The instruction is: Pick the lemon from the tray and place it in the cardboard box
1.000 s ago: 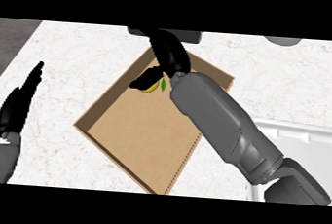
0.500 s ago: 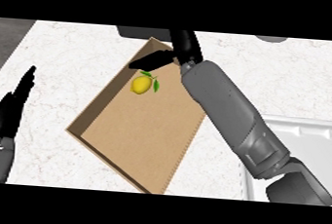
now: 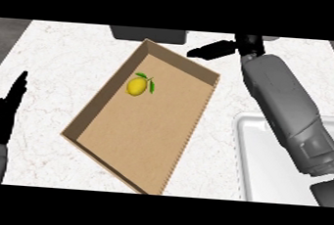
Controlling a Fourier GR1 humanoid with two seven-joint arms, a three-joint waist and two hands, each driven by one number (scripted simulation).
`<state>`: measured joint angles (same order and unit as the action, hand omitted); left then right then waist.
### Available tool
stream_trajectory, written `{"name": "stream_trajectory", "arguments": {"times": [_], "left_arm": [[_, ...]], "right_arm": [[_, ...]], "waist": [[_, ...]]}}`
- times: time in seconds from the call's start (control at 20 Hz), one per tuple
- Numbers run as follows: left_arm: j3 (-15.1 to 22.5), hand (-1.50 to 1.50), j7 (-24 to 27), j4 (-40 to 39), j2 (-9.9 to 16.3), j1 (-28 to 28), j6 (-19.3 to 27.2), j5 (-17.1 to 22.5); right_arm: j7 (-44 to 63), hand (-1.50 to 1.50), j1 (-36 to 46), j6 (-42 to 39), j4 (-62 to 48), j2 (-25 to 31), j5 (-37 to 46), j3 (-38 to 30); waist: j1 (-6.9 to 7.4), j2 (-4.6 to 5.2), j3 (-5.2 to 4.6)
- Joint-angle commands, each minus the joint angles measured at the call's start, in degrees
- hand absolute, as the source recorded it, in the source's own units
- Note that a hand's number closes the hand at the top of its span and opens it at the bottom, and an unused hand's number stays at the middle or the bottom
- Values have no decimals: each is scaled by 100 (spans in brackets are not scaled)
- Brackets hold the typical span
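Note:
A yellow lemon (image 3: pixel 136 86) with green leaves lies inside the cardboard box (image 3: pixel 108 147), near its far left wall. My right hand (image 3: pixel 219 49) is open above the counter just beyond the box's far right corner, fingers pointing left and holding nothing. The white tray (image 3: pixel 244 154) sits at the right, partly hidden by my right forearm. My left hand (image 3: pixel 3 115) rests open at the left edge, fingers up.
A dark grey object (image 3: pixel 148 33) stands at the back edge of the white marble counter (image 3: pixel 58 58), just behind the box. The dark floor shows beyond the counter at the far left and right corners.
My right hand let go of the lemon and drew back to the right, out of the box. The lemon now lies free on the box floor. The left hand stayed put.

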<state>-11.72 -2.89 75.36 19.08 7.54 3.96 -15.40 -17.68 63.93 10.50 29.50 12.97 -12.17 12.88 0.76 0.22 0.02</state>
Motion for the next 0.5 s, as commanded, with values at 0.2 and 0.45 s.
{"name": "stream_trajectory", "arguments": {"times": [0.2,0.45], "left_arm": [[43,0,14,63,-215,-117,135,-67],[43,0,-11,180,-100,-158,7,-89]], "right_arm": [[-526,-150,-396,-1115,-295,1142,18,-444],[-1114,-150,-615,-2027,-789,1656,372,-307]], "waist": [[-23,3,0],[49,26,2]]}}
